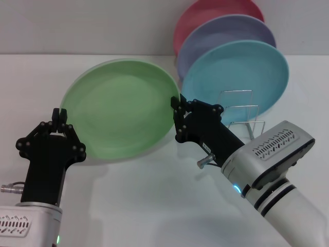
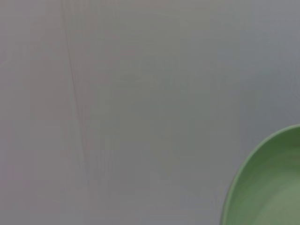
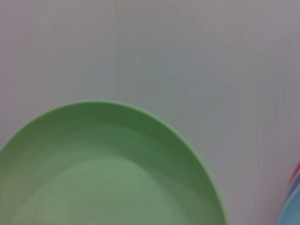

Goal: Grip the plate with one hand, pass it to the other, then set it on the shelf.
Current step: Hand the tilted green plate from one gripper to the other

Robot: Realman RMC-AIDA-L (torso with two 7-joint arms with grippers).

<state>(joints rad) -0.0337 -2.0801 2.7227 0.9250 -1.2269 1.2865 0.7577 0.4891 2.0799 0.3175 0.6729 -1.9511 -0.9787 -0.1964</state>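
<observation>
My right pincer (image 1: 176,105) and left pincer (image 1: 61,116) each pinch opposite rim edges of the plate (image 1: 121,116), held tilted between them; the shelf (image 1: 241,110) stands just beyond my right pincer.

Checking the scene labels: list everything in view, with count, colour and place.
plate: 1, light green, held tilted above the table, between the two claws
turquoise-blue plate: 1, upright in the rack, frontmost
lavender plate: 1, upright behind the turquoise one
pink plate: 1, upright at the back
shelf: 1, silver wire rack, on the table behind the right arm
table: 1, white
left claw: 1, black, at the green plate's left rim
right claw: 1, black, at the green plate's right rim
</observation>
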